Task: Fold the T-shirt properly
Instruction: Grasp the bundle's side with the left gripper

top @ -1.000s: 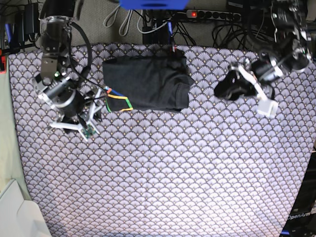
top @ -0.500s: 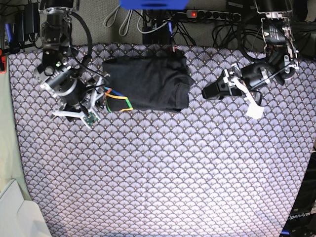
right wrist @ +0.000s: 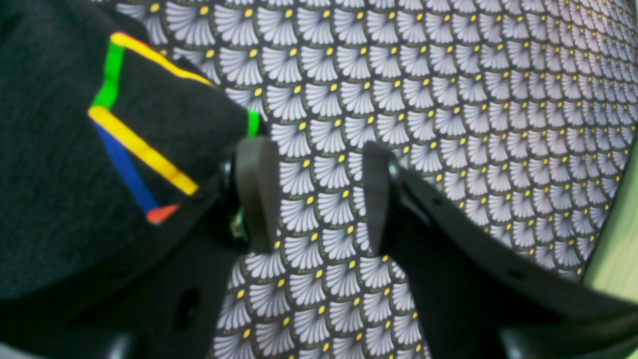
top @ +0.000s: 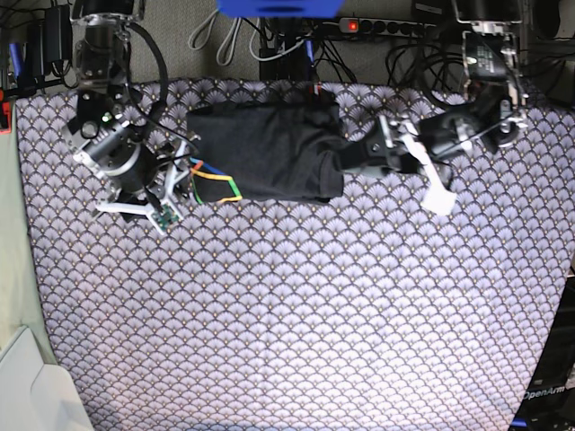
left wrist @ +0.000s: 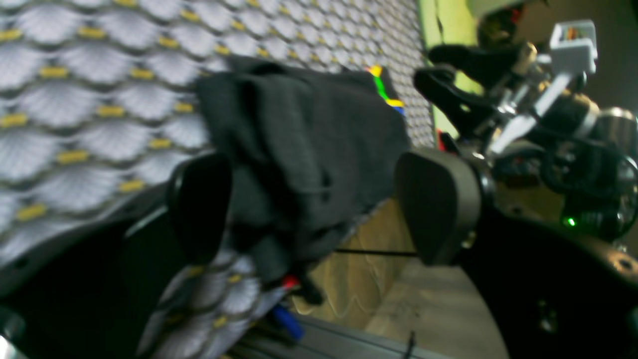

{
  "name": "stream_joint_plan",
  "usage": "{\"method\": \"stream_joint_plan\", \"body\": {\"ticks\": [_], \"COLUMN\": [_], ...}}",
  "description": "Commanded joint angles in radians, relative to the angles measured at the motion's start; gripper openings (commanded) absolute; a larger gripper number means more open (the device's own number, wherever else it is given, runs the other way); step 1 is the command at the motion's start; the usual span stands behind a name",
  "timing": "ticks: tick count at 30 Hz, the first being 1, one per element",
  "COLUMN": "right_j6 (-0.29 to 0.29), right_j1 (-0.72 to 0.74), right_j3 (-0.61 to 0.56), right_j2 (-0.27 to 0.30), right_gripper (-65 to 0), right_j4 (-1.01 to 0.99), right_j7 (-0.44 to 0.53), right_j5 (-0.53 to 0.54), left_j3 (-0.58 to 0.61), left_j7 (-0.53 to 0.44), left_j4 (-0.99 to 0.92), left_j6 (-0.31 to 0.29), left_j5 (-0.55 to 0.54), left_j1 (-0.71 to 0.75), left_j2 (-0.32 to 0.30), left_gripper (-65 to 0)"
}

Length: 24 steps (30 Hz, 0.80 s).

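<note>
The dark grey T-shirt (top: 265, 153) lies folded into a rectangle at the back of the table, its coloured outline print (top: 216, 182) showing at the front left corner. My left gripper (top: 344, 162) is at the shirt's right edge. In the left wrist view its jaws stand wide open (left wrist: 319, 209), with bunched shirt cloth (left wrist: 309, 139) between the pads and neither pad pressing it. My right gripper (top: 182, 178) sits beside the printed corner. It is open (right wrist: 316, 197) over bare tablecloth, with the T-shirt (right wrist: 55, 189) just left of its fingers.
The fan-patterned tablecloth (top: 314, 314) covers the whole table. Cables and a power strip (top: 386, 27) run behind the back edge, close to the shirt. A pale object (top: 27, 386) sits at the front left corner.
My left arm has swung left from open tablecloth to the shirt's right edge, and its jaws have opened wider. My right gripper has edged slightly closer to the printed corner.
</note>
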Motion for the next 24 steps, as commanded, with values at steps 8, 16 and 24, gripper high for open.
{"method": "stream_joint_plan", "body": {"ticks": [8, 16, 24], "right_j6": [-0.001, -0.001, -0.001], "right_j1": [0.016, 0.017, 0.017], "right_j3": [0.003, 0.003, 0.003], "right_j2": [0.008, 0.010, 0.010], "right_gripper": [-37.0, -37.0, -37.0], "right_j4": [0.018, 0.018, 0.018], "right_j7": [0.020, 0.020, 0.020], "right_j5": [0.007, 0.006, 0.007], "left_j3": [0.026, 0.034, 0.057], "left_j7": [-0.001, -0.071, -0.074], "left_j4": [-0.092, -0.196, -0.264], "left_j6": [0.004, 0.007, 0.007], "left_j5": [0.024, 0.099, 0.102], "left_j1": [-0.059, -0.048, -0.051], "left_j2": [0.046, 0.048, 0.094], "left_gripper": [-10.9, -10.9, -10.9]}}
